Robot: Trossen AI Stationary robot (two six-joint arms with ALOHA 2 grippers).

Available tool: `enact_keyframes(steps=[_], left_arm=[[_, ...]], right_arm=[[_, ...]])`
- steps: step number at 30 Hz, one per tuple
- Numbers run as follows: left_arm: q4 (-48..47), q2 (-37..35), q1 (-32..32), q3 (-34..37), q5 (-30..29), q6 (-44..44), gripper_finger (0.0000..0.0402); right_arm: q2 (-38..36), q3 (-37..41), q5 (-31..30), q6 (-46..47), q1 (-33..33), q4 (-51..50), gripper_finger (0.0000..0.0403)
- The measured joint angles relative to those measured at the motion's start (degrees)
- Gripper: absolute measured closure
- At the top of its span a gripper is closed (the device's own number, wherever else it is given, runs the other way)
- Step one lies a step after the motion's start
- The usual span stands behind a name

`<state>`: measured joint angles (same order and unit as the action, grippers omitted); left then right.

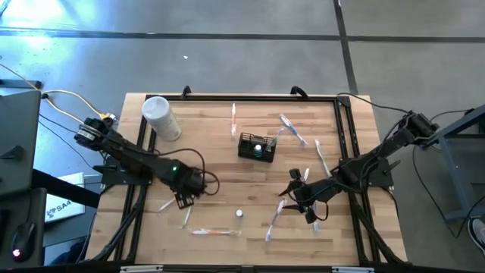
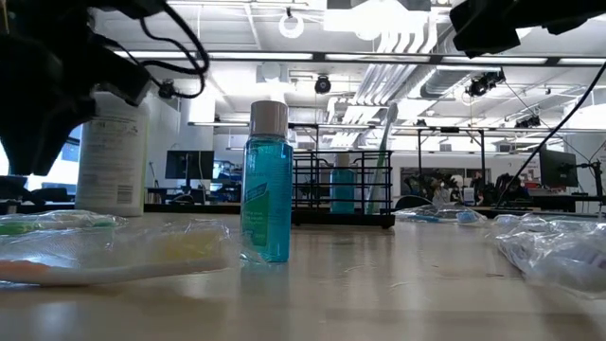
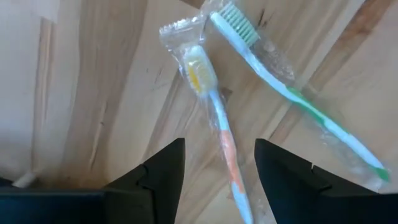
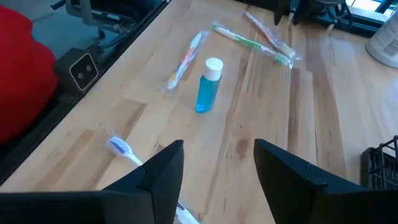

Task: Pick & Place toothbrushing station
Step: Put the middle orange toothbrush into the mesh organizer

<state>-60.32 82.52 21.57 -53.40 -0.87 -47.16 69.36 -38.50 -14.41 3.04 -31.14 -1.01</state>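
The toothbrushing station, a small black wire-mesh caddy (image 1: 256,146), stands on its base mid-table, with a blue bottle and an upright toothbrush inside it (image 2: 343,189). My left gripper (image 1: 184,200) points down near the table's left front, open. In its wrist view its fingers stand either side of a wrapped orange-handled toothbrush (image 3: 222,134) that lies flat. A wrapped green-handled toothbrush (image 3: 292,93) lies beside it. My right gripper (image 1: 294,199) hovers open at the right front, slanting down toward a small blue bottle (image 4: 209,86) that stands upright.
A white cylindrical container (image 1: 161,117) stands at the far left. Wrapped toothbrushes lie scattered: near the front edge (image 1: 212,232), right of centre (image 1: 273,224), and behind the caddy (image 1: 234,119) (image 1: 292,129). One with a blue head (image 4: 123,148) lies by my right gripper.
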Motion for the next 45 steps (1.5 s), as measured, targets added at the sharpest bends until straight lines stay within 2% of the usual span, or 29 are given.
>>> enact_keyframes(steps=[7, 21, 27, 30, 34, 40, 45], left_arm=[[5.39, 0.0, 4.42, 4.39, -2.75, -3.71, 0.021], [17.39, -0.37, 4.32, 16.88, -1.88, -6.09, 0.021], [17.33, -0.32, 4.39, 17.74, -2.04, -13.83, 0.021], [17.1, -0.19, 4.34, 17.76, -2.44, -14.79, 0.0215], [17.6, -0.1, 4.44, 17.76, -4.01, -16.32, 0.0257], [17.84, 0.0, 4.45, 17.76, -6.13, -18.06, 0.0381], [19.31, 0.2, 4.32, 18.06, -14.85, -17.81, 0.0389]], right_arm=[[0.0, 0.0, 1.9, 0.51, 0.0, -0.01, 0.0215], [1.15, 0.0, 4.54, 2.77, 0.0, 0.44, 0.0215], [3.12, 0.0, 4.57, 2.81, 0.0, 1.03, 0.0215], [3.58, 0.0, 4.87, 2.85, 0.0, 1.75, 0.0215], [3.74, 0.0, 5.75, 3.15, 0.0, 1.76, 0.0215], [3.74, 0.0, 6.23, 4.12, 0.0, 1.77, 0.0215], [3.74, 0.0, 7.1, 6.71, -0.02, 1.8, 0.0215]])
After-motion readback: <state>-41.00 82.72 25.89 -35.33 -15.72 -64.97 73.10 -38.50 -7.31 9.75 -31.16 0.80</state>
